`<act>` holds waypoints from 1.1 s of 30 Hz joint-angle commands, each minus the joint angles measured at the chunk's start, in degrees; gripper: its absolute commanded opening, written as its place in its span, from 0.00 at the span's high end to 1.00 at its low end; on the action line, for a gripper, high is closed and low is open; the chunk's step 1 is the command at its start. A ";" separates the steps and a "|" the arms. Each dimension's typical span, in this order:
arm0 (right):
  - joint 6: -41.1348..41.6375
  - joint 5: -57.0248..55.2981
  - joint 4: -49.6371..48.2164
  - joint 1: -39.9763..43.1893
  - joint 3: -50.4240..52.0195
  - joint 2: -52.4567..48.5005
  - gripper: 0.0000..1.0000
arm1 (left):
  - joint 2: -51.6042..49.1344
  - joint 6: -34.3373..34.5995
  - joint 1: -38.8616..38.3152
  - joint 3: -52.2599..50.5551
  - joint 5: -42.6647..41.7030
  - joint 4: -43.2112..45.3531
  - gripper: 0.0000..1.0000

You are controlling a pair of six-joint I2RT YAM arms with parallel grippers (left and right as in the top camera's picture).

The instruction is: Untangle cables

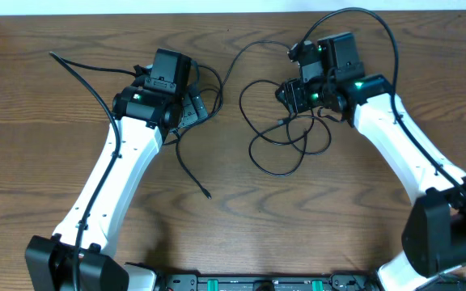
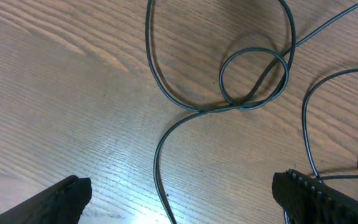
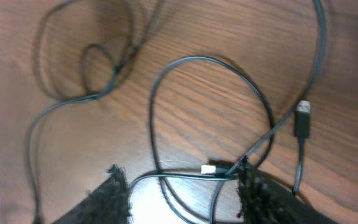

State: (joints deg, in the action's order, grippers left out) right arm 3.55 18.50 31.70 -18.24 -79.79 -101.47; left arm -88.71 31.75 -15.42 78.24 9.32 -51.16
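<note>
Beneath the right gripper — looped black cables.

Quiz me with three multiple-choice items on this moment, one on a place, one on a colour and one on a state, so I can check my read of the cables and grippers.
1. Seen from overhead, the tangled loops of thin black cable lie:
A near the picture's bottom edge; B just beside the right gripper; C at the picture's far-left edge.
2. The small plug tip lying between the right gripper's fingers is:
A red; B blue; C white.
3. The left gripper is:
A open, gripping nothing; B shut on a cable; C shut and empty.

Answers: B, the loops spread out right next to that gripper. C, the right wrist view shows a white tip. A, the left wrist view shows its fingers wide apart, touching no cable.
</note>
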 commanded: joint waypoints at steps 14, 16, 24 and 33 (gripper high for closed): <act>16.37 -11.69 -9.29 0.33 0.42 -16.90 0.46 | 0.74 0.72 0.24 0.42 0.20 -0.24 0.00; 16.37 -11.74 -10.69 0.35 0.42 -17.90 0.47 | 0.74 0.72 0.24 0.42 0.20 -0.24 0.00; 17.66 -11.69 -15.82 0.35 0.39 -20.48 0.79 | 0.74 0.72 0.24 0.42 0.17 -0.24 0.00; 16.98 -3.65 -15.45 1.44 0.33 -14.56 0.99 | 0.74 0.72 0.24 0.42 0.20 -0.24 0.00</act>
State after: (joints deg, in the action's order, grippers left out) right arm 20.80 10.87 15.90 -17.80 -79.48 -121.01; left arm -88.71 31.75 -15.42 78.24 9.32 -51.16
